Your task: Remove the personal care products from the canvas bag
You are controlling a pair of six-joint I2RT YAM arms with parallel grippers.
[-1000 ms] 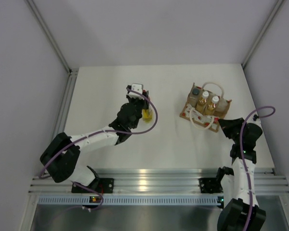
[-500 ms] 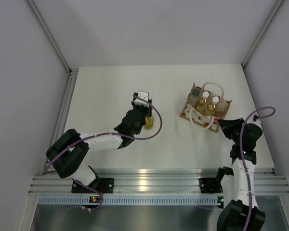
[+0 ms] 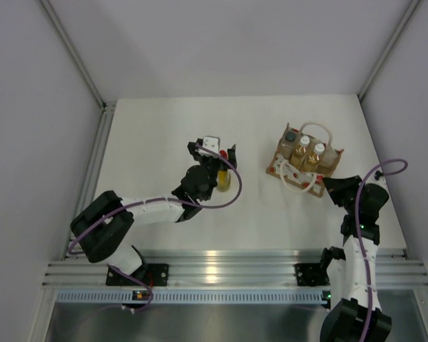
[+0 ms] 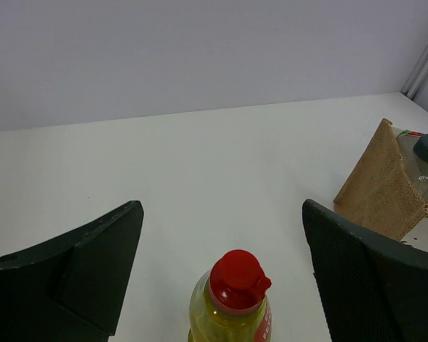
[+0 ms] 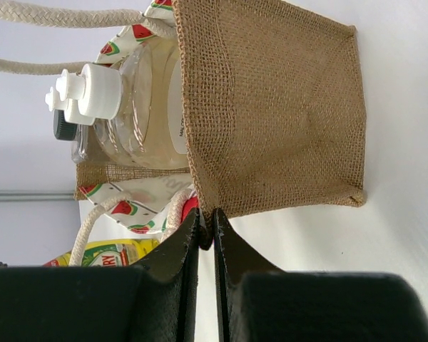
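**Opened since one second ago: left gripper (image 4: 221, 210) off the bottle (image 4: 234, 292)**

One second ago the jaws were closed on the bottle; they now stand wide apart, one finger on each side of it, with neither touching it. The bottle stands upright on the worktop (image 3: 164, 128) left of centre, well apart from the bag (image 5: 271, 107). It is clear, holds yellow liquid, and has a red flip cap and a red-edged label.

The bag stands towards the right edge of the worktop. It is brown burlap with a white watermelon-print panel and pale rope handles. Three bottles remain inside: one dark-capped bottle (image 3: 290, 135) and two white-capped bottles (image 3: 304, 140).

The right gripper (image 5: 205, 222) is closed, pinching the near edge of the bag's burlap side.

The worktop is plain white. Pale grey walls (image 3: 235, 43) enclose it on three sides, and an aluminium rail (image 3: 221, 271) runs along the near edge.
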